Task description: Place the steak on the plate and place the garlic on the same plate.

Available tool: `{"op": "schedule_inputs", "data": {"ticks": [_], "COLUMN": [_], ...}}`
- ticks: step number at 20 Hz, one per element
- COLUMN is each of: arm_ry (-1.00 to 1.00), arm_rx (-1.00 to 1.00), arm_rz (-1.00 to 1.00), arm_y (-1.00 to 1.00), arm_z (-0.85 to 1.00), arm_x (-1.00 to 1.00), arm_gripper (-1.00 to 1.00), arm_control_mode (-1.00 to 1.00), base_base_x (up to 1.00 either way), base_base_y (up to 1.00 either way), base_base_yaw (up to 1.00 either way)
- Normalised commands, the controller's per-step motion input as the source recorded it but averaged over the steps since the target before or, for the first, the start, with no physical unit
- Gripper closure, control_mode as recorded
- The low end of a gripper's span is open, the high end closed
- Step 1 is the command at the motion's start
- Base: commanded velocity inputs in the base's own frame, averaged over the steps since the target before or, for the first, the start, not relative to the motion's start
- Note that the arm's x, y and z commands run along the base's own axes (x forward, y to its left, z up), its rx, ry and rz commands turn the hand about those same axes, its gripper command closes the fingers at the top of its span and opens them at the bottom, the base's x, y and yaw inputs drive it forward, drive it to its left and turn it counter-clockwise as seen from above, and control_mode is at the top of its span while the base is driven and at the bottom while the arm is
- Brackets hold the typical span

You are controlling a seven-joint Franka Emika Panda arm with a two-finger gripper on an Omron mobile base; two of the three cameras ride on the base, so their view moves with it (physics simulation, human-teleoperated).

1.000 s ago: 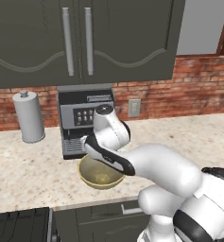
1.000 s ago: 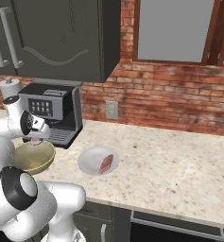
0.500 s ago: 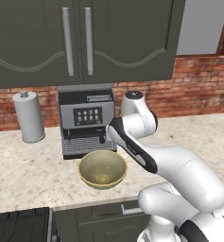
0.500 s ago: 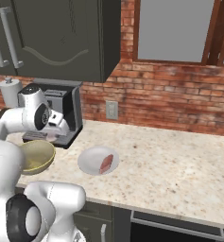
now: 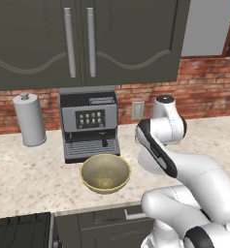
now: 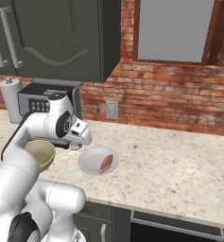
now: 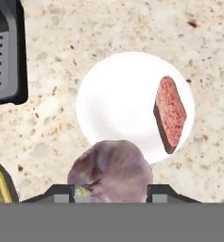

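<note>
Your arm has swung away from the yellow bowl (image 5: 105,172) since a second ago and now holds the end effector (image 7: 111,191) above the near edge of the plate (image 7: 123,101). In the hand view you see the garlic (image 7: 111,172) clamped between the two finger tips (image 7: 61,193), a pale purplish bulb whose stem points toward the left tip; it hangs clear of the plate, over the plate's rim nearest the camera. In the right base view your end effector (image 6: 78,141) hovers just left of the plate (image 6: 90,158), between it and the coffee machine (image 6: 45,97).

The steak (image 7: 170,113) already lies on the plate, toward its right side in the hand view, a reddish slab with a dark edge. The plate sits on the speckled counter (image 6: 179,160), about midway between its front edge and the brick wall. The yellow bowl stands on the counter in front of the coffee machine (image 5: 89,123), near the front edge. A paper towel roll (image 5: 29,119) stands to the machine's left, against the wall.
</note>
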Motion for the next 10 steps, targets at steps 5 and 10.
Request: {"op": "schedule_inputs", "data": {"ticks": [5,10], "arm_ry": [0.02,0.03], "arm_rx": [0.0,0.0], "arm_rz": [-0.15,-0.07], "arm_y": [-0.34,0.0], "arm_z": [-0.39,-0.38], "arm_x": [0.05,0.19], "arm_gripper": [1.0,1.0], "arm_control_mode": [-1.0,-1.0], "base_base_x": [0.0,0.0], "base_base_y": [0.0,0.0], "base_base_yaw": [0.0,0.0]}}
